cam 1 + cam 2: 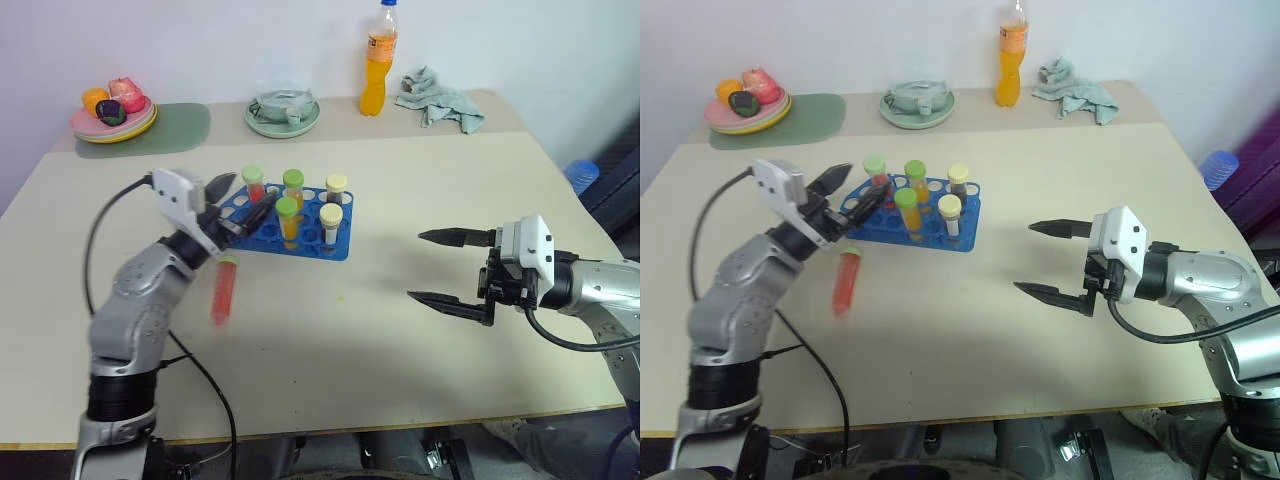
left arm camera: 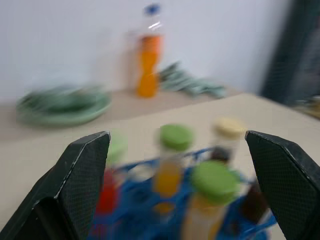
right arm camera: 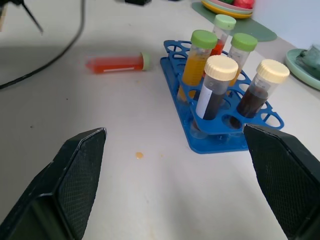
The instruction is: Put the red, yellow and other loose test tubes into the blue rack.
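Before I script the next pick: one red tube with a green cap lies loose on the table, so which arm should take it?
Left, probably. The red green-capped plastic tube lies just below the open left gripper, beside the bright blue plastic rack. The open right gripper hovers well off across the table.

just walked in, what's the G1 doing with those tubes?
It is loading test tubes into the blue rack. Five capped tubes stand in it: one red, two yellow-orange, two dark. One red tube with a green cap lies loose on the table beside the rack. The left gripper is open and empty, close by the rack's near-left end and above the loose tube. The right gripper hangs open and empty over the table, well off to the rack's right.
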Robot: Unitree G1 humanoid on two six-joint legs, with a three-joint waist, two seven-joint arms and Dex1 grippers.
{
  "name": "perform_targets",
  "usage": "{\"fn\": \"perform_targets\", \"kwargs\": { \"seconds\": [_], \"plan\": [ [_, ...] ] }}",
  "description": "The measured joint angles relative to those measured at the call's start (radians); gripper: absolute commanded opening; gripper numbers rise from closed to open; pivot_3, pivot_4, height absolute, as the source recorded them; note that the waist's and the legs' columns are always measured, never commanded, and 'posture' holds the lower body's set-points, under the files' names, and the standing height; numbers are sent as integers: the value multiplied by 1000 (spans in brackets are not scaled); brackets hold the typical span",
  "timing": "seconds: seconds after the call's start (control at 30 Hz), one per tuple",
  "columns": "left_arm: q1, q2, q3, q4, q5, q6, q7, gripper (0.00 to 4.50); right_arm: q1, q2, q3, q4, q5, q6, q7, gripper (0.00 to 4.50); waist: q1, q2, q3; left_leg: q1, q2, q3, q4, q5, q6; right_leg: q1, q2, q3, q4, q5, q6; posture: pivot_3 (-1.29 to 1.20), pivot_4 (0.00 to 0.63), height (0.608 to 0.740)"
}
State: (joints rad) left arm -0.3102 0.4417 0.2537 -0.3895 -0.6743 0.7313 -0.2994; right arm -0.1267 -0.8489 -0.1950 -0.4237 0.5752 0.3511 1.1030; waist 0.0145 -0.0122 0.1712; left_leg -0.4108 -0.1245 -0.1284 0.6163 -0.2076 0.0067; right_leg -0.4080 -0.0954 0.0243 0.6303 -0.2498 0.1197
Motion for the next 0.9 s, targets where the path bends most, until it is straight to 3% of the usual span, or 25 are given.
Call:
{"fn": "perform_targets", "kwargs": {
  "seconds": [0.17,0.23,0.3,0.43,0.57,0.73,0.9],
  "plan": [
    [-144,40,190,-32,-290,594,297,4428,54,-5,-13,24,0,-32,57,4500,11,-2,1,0,-1,-3,2,0,0,1,3,-3,1,-1,1,0,150,740],
    [-249,128,194,77,-448,805,372,4428,74,-11,-18,42,-4,-52,82,4500,14,-1,1,0,-1,-3,3,0,-1,1,4,-3,2,-1,1,0,150,740],
    [-280,210,148,186,-609,865,461,4428,75,-10,-18,56,-8,-69,89,4500,10,-1,1,1,0,-3,3,-1,-2,1,3,-1,2,-1,1,0,150,740],
    [-279,347,-5,345,-902,852,686,4428,65,4,-14,57,-11,-76,81,4500,-2,-1,1,1,0,-3,0,0,-4,-1,1,1,3,-1,0,0,150,740],
    [-252,505,-174,372,-1229,682,906,4428,64,10,-3,57,-14,-85,78,4500,-1,-2,1,1,0,-3,-1,-2,-6,-2,0,2,2,-1,0,0,150,740],
    [-254,540,-238,391,-1280,615,995,4428,59,36,28,57,-22,-105,72,4500,4,-1,1,1,0,-3,-1,-2,-7,-1,0,2,2,-1,-1,0,150,740],
    [-257,489,-249,421,-1280,589,1103,4428,58,46,36,58,-27,-120,70,4500,2,-1,1,1,0,-3,-1,-2,-6,-1,0,2,2,-1,-1,0,150,740]
  ]
}}
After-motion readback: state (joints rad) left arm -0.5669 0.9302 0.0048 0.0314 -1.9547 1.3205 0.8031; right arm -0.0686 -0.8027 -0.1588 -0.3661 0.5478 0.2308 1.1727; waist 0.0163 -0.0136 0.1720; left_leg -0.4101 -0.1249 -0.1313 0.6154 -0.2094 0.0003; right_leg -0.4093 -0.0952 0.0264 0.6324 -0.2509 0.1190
